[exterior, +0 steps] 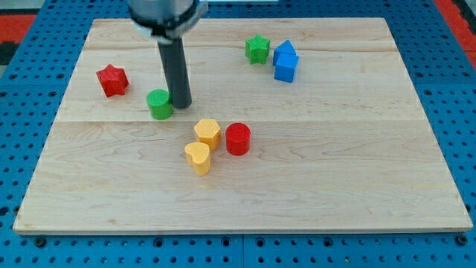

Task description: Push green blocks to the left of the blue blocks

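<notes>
My tip [181, 103] rests on the board just to the right of a green round block [159, 104], touching or nearly touching it. A green star block [257, 49] lies near the view's top, right of centre, close against the left side of two blue blocks: a blue pointed block [283, 51] and a blue cube [286, 68] just below it. The green round block lies far to the left of the blue blocks.
A red star block [112, 80] lies at the left. A yellow block [207, 132] and a yellow heart block [198, 158] lie near the centre, with a red round block [238, 138] beside them. The wooden board [357, 186] sits on a blue pegboard.
</notes>
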Motion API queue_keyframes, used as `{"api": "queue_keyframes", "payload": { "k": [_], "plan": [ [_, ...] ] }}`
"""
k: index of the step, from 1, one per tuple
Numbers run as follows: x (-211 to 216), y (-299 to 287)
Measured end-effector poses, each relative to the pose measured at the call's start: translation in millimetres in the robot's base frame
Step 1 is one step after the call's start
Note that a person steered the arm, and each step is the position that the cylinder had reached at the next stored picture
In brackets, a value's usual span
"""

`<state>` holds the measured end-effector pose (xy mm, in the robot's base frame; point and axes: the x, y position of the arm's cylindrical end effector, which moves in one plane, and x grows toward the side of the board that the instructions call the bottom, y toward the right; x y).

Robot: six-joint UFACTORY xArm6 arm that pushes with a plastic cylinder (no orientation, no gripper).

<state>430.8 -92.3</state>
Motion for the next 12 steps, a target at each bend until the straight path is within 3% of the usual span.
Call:
{"api": "queue_keyframes", "payload": {
  "k": [1, 3, 4, 5, 6, 8, 9, 11, 12],
  "plan": [
    [7, -51],
    [-55, -13],
    [-67, -92],
    [-81, -40],
    [-88, 62],
    [-121, -96],
    [-159, -59],
    [-155, 87],
    [-204, 48]
  ]
}}
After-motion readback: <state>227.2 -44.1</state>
